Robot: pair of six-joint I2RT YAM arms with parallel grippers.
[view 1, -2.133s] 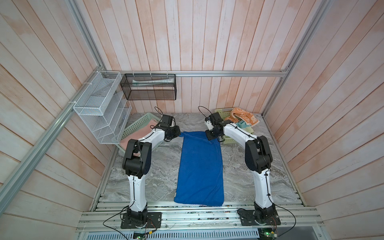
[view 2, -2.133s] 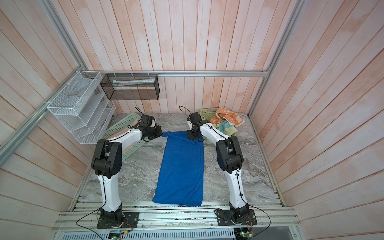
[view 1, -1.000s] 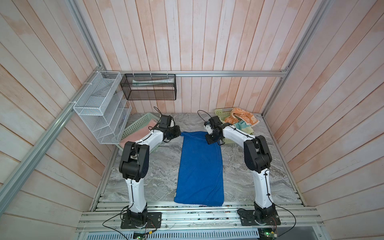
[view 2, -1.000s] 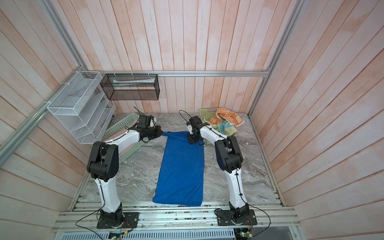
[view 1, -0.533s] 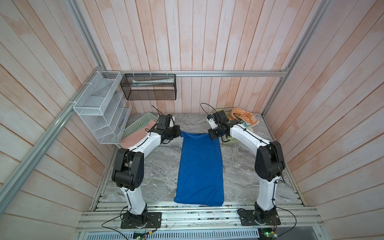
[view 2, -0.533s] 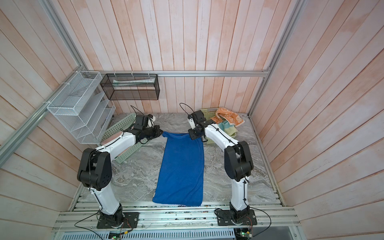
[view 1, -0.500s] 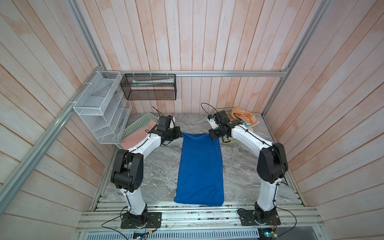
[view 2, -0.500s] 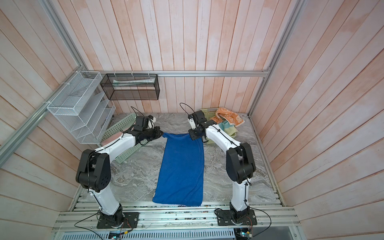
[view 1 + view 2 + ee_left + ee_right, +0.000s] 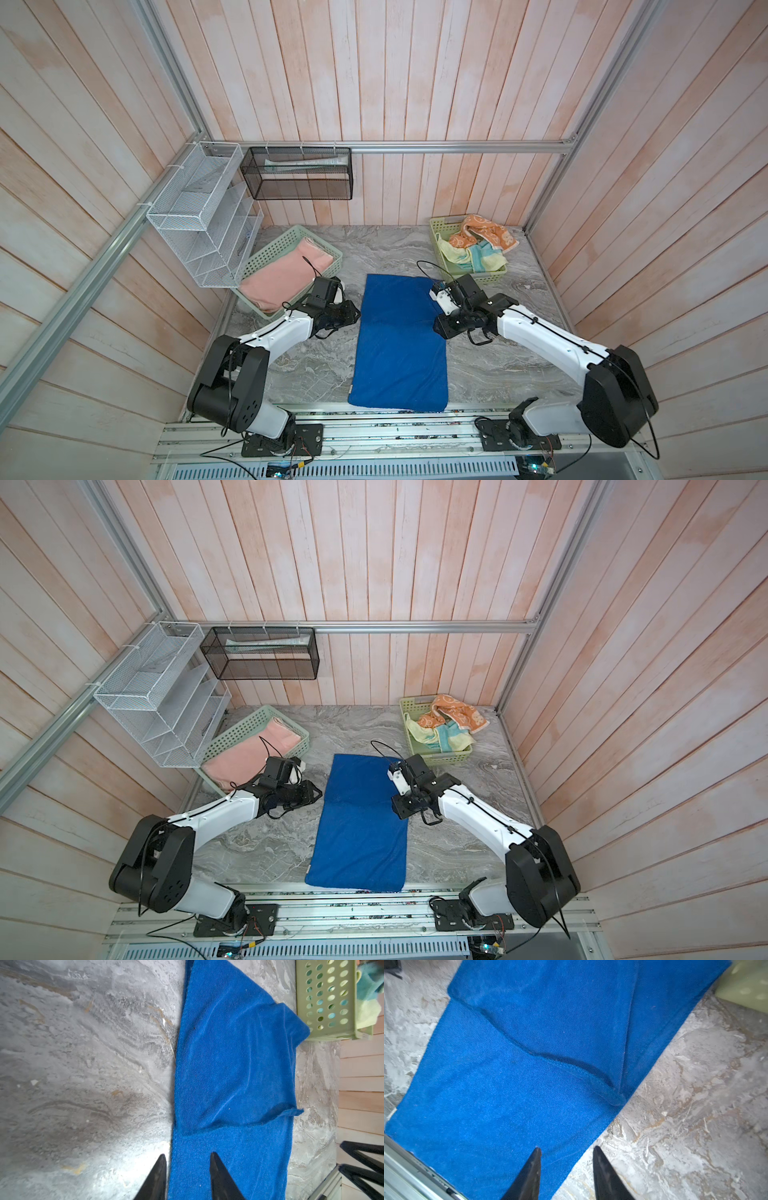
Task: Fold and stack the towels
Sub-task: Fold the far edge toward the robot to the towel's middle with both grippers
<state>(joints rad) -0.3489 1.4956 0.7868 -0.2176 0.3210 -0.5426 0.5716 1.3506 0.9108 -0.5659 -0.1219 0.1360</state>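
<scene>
The royal blue towel (image 9: 399, 353) (image 9: 361, 833) lies lengthwise mid-table, its far part folded back over itself, the hem (image 9: 571, 1068) lying across it. My left gripper (image 9: 354, 318) (image 9: 188, 1156) is open, its fingers astride the towel's left edge and holding nothing. My right gripper (image 9: 439, 328) (image 9: 566, 1149) is open at the right edge, one finger over cloth and the other over marble. A pink towel (image 9: 282, 274) lies folded in the left basket (image 9: 270, 249). The orange towel (image 9: 486, 237) and the pale yellow towel (image 9: 457, 253) sit crumpled in the right basket (image 9: 490, 276).
A white wire rack (image 9: 199, 216) hangs on the left wall and a black mesh basket (image 9: 299, 174) on the back wall. An aluminium rail (image 9: 374, 432) runs along the table's near edge, just past the blue towel's near end.
Both grippers drew the blue towel's far edge toward the near side, folding it over, then opened and let it go. Both arms now reach less far.
</scene>
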